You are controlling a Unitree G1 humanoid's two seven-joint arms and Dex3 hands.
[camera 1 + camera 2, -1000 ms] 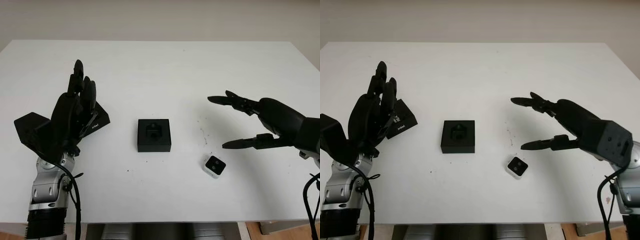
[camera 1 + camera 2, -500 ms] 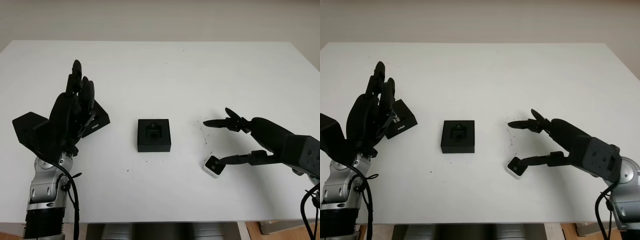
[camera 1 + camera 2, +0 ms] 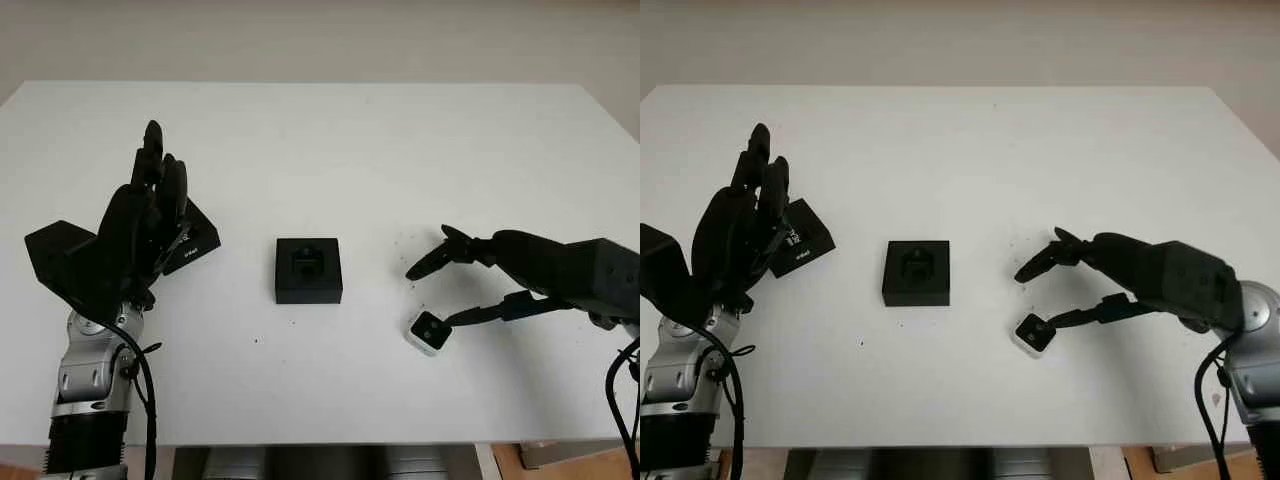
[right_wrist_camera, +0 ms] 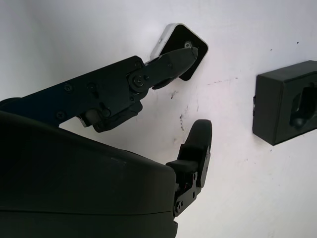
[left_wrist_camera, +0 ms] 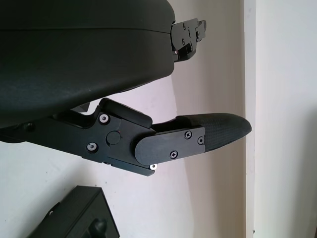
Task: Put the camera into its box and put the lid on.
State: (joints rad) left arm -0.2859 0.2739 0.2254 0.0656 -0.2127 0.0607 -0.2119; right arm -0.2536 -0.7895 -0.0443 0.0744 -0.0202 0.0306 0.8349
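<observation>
The camera (image 3: 429, 333), a small white cube with a black face, lies on the table right of centre. The black box (image 3: 308, 270) sits open at the middle, its moulded insert showing. My right hand (image 3: 432, 298) hovers open over the camera; its thumb tip (image 4: 190, 52) is at the camera's edge, and the other fingertips (image 3: 414, 272) hang just beyond the camera's far side. The black lid (image 3: 197, 246), printed "intel", lies left of the box, partly hidden by my left hand (image 3: 158, 190). That hand is raised upright over the lid, open and holding nothing.
The white table (image 3: 330, 150) stretches far back, and its front edge runs close below the camera. Small dark specks (image 3: 405, 262) mark the surface between box and camera.
My right hand has dropped and drawn in toward the camera, its thumb now at the camera's side and its fingers bent downward. The left hand, box and lid have not moved.
</observation>
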